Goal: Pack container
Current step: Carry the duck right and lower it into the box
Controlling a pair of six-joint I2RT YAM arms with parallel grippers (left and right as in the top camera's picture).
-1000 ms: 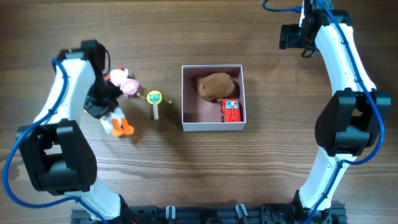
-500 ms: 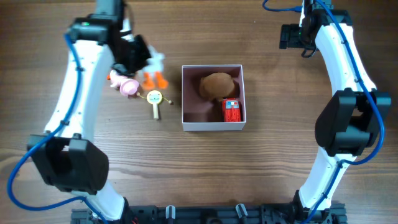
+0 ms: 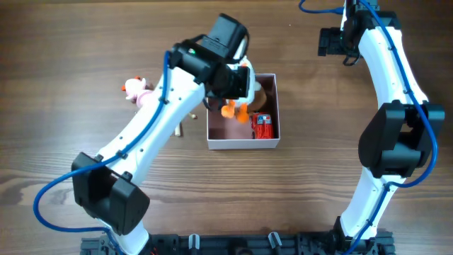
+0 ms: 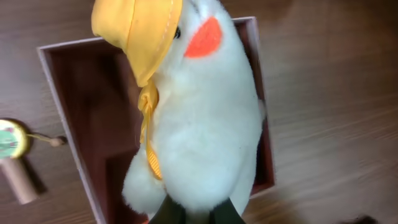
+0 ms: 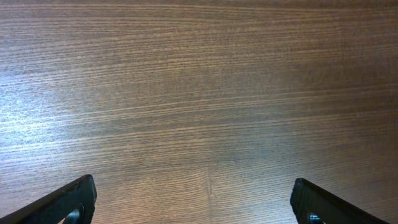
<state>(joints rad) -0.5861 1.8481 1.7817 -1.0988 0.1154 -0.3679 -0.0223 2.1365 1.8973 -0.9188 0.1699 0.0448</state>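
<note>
Hanging over the open half of the square, shallow, white-walled container with the dusty pink inside (image 3: 243, 144), mid-table: a white plush duck with yellow cap and orange cheek (image 4: 205, 124), orange feet dangling in the overhead view. Several ways to go wrong from here. Released from too high, could bounce or roll over a thin wall and land on the brown wooden table (image 3: 318, 184). Dropped too far toward the occupied side, would pile onto the round brown plush toy (image 3: 263, 90) or the small red toy car (image 3: 264, 126), sit proud of the rim and be apt to tip out. Lowered carelessly, might snag a wall with the feet and shove or tilt the light box. Also worth minding: a soft body pinched at one end only, so prone to swing or slip early. Left gripper (image 4: 189, 214) clamped tight on the duck's body, dark fingertips just showing at the bottom of the wrist view, sunk into the fur. Right gripper (image 5: 199, 205) spread to its widest, holding and touching nothing, parked above bare wood at the far right, well apart from the box. Lying outside, to the left: a pink plush toy (image 3: 138, 91) and a wooden-handled rattle with a green and yellow disc (image 4: 12, 140).
</note>
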